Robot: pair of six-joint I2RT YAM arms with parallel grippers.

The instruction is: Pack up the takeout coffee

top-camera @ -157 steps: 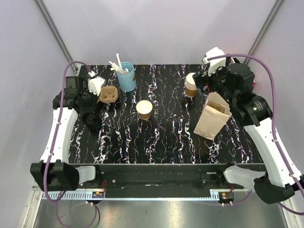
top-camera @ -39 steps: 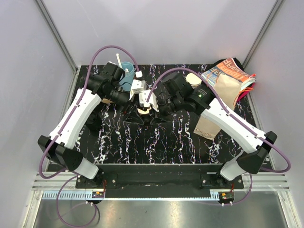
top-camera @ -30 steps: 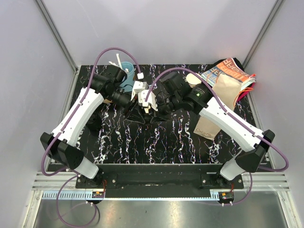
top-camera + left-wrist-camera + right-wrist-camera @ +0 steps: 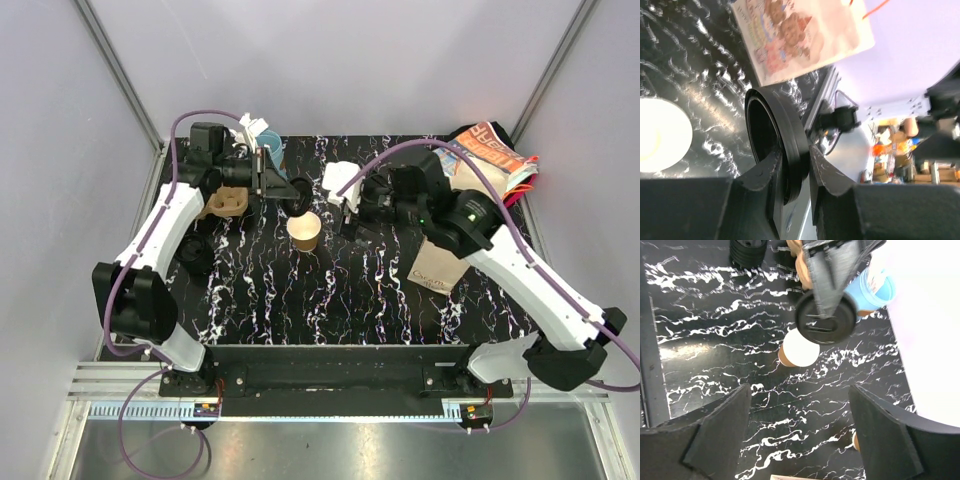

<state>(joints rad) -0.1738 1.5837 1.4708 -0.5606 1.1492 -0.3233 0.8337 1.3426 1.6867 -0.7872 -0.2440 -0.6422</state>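
Note:
The takeout coffee cup, brown ribbed with a whitish rim, stands open on the black marbled table; it also shows in the right wrist view and the left wrist view. My left gripper is shut on a black lid, held on edge just behind and above the cup; the lid shows clamped between the jaws and from the right wrist. My right gripper is open and empty, right of the cup and above the table.
A brown paper bag leans at the right. A light-blue cup with utensils and a cup carrier sit at the back left. A stack of black lids is at the left. Magazines lie at the back right.
Both grippers have drawn back from the cup. The left went back and left with the lid in its jaws. The right went right and up, leaving the cup uncovered.

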